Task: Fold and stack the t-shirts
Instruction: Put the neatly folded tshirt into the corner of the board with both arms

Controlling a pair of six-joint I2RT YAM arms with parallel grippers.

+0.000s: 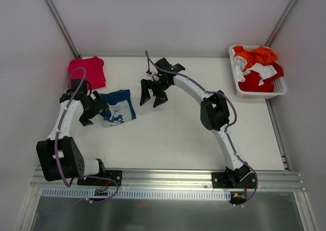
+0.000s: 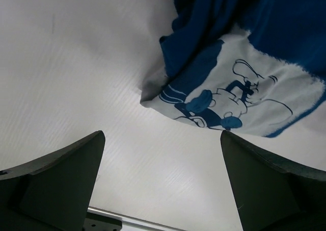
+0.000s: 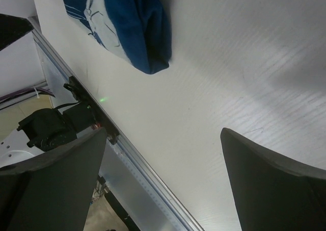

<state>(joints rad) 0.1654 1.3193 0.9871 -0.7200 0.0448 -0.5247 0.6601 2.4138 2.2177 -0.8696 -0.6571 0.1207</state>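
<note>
The dark blue t-shirt [image 1: 117, 107], folded small with a white cartoon print facing up, lies on the table left of centre. The pinkish-red t-shirt [image 1: 86, 71] lies folded behind it in the far left corner. My left gripper [image 1: 96, 110] hovers at the blue shirt's left edge, open and empty. In the left wrist view the printed shirt [image 2: 244, 83] lies just beyond the open left gripper [image 2: 160, 135]. My right gripper [image 1: 152, 99] hangs open to the right of the blue shirt, apart from it. The right wrist view has the shirt [image 3: 133, 27] far from the open right gripper [image 3: 163, 134].
A white basket [image 1: 279, 90] holding orange, red and white clothes stands at the back right corner. White walls enclose the table on three sides. A metal rail [image 1: 168, 177] runs along the near edge, also in the right wrist view as the rail [image 3: 153, 175].
</note>
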